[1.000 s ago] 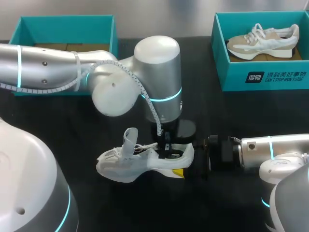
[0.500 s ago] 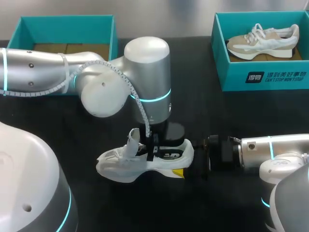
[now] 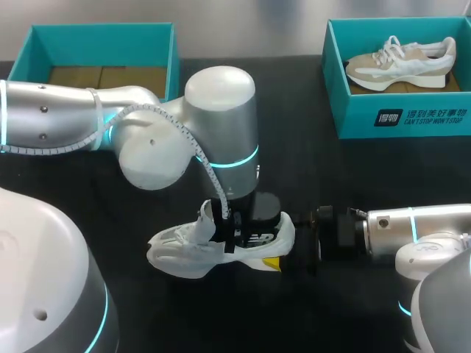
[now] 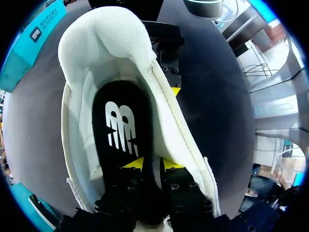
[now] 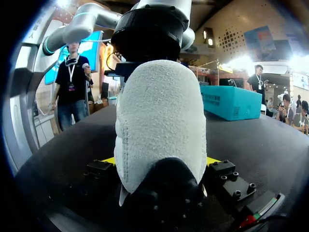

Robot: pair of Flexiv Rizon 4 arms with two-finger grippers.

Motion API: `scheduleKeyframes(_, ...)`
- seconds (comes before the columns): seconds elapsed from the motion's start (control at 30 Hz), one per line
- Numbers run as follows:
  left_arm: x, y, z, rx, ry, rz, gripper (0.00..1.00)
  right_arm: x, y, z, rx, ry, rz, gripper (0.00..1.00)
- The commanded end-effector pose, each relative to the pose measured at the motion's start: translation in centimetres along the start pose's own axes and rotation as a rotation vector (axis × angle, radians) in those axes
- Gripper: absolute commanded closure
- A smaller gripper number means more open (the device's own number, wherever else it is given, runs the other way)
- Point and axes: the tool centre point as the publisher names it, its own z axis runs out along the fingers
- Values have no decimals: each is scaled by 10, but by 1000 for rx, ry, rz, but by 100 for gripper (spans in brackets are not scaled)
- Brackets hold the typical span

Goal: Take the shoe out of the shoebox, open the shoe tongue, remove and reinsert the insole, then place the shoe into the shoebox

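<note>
Black bench (image 3: pixel 353 176): we see a white shoe (image 3: pixel 176 248) lying near its middle and two teal boxes at the far edge (the left shoebox (image 3: pixel 103 27), the right shoebox (image 3: pixel 412 118)).

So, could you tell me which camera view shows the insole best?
The left wrist view: the black insole lies plainly visible inside the shoe. The head view shows only a dark sliver of it; in the right wrist view the heel hides it.

There are two open teal cardboard shoeboxes at the far side: a left shoebox (image 3: pixel 174 59) and a right shoebox (image 3: pixel 412 118). There are two shoes: a white mesh shoe (image 3: pixel 180 250) near centre and a beige-and-white lace-up sneaker (image 3: pixel 401 62) in the right shoebox. There is one black insole (image 4: pixel 120 130), and two silver arms, left arm (image 3: pixel 81 129) and right arm (image 3: pixel 419 224).
</note>
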Motion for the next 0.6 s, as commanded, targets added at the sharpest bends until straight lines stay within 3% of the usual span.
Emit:
scheduleKeyframes(0.03,6,10,12,5,-39,-10,70,-1,0,-1,5,1,2,100)
scheduleKeyframes(0.37,-4,10,29,37,-148,-6,62,-1,0,-1,5,1,2,100)
scheduleKeyframes(0.6,-22,12,36,19,-263,-35,65,-1,0,-1,5,1,2,100)
